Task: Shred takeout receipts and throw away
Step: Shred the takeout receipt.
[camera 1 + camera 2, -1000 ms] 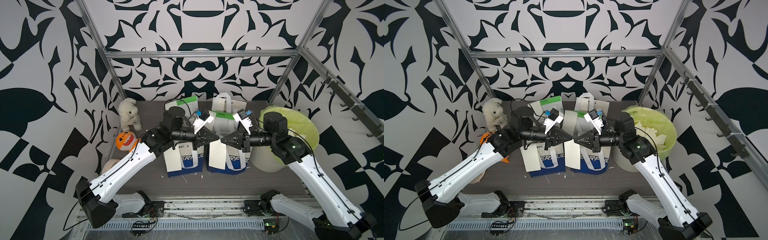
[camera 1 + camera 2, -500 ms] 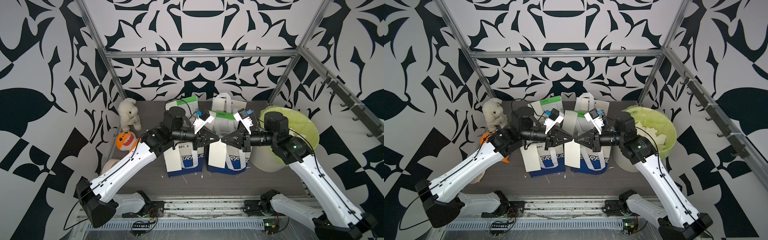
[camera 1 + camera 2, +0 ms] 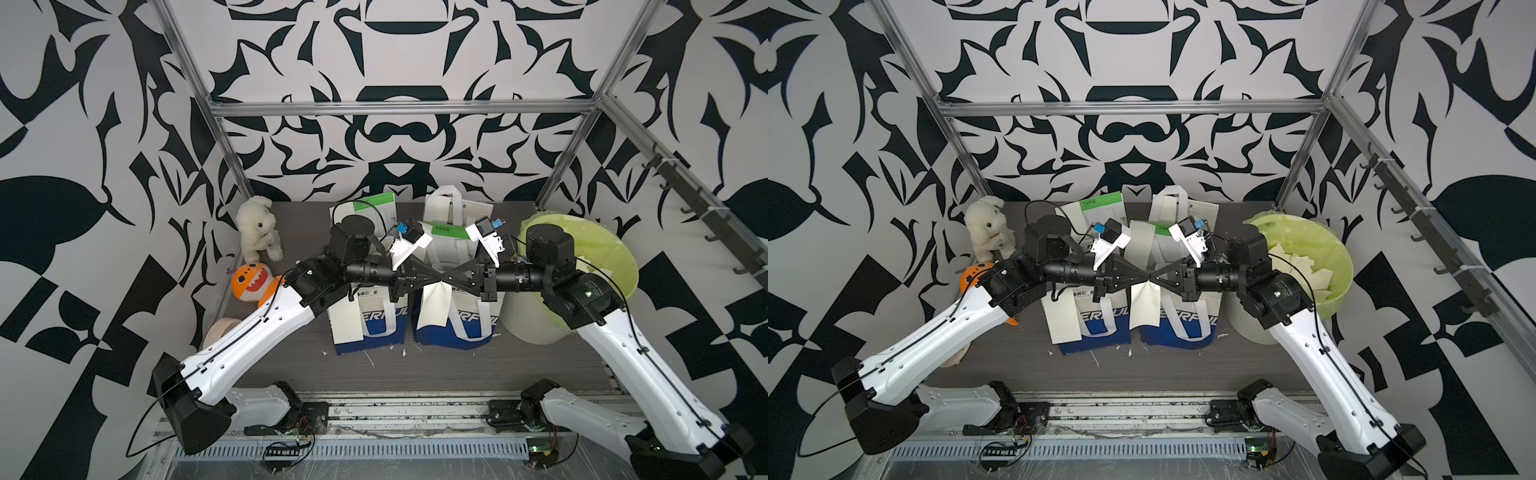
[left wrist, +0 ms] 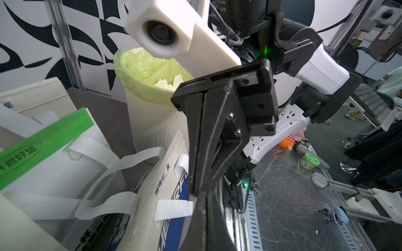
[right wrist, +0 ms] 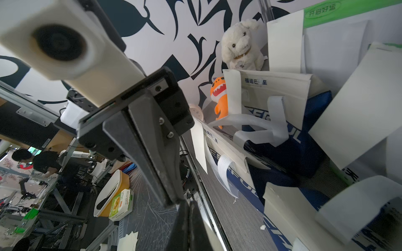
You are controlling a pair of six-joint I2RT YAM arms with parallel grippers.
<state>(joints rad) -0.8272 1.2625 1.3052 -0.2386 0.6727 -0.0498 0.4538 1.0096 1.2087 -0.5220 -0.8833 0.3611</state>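
Note:
My left gripper (image 3: 437, 277) and right gripper (image 3: 449, 277) meet tip to tip above the two bags. Both are shut on the top edge of one cream takeout receipt (image 3: 432, 309), which hangs below them (image 3: 1145, 309). In the left wrist view my left gripper (image 4: 202, 196) touches the right one's black fingers (image 4: 208, 141). In the right wrist view the right gripper (image 5: 185, 202) meets the left one's fingers (image 5: 152, 152). Another receipt (image 3: 1064, 318) leans on the left bag (image 3: 1096, 332), and others are on the bags behind. Torn pieces (image 3: 1304, 262) lie in the bin (image 3: 598, 249).
The right white-and-blue bag (image 3: 469, 328) stands beside the green-lined bin. A white plush dog (image 3: 257, 232), an orange toy (image 3: 249, 282) and a tape roll (image 3: 218, 328) sit at the left edge. Small paper scraps (image 3: 368, 355) lie on the table in front of the bags.
The two gripper tips have drawn together until they touch. The left jaws parted slightly and shut again on the receipt's top edge. The receipt still hangs in the same place.

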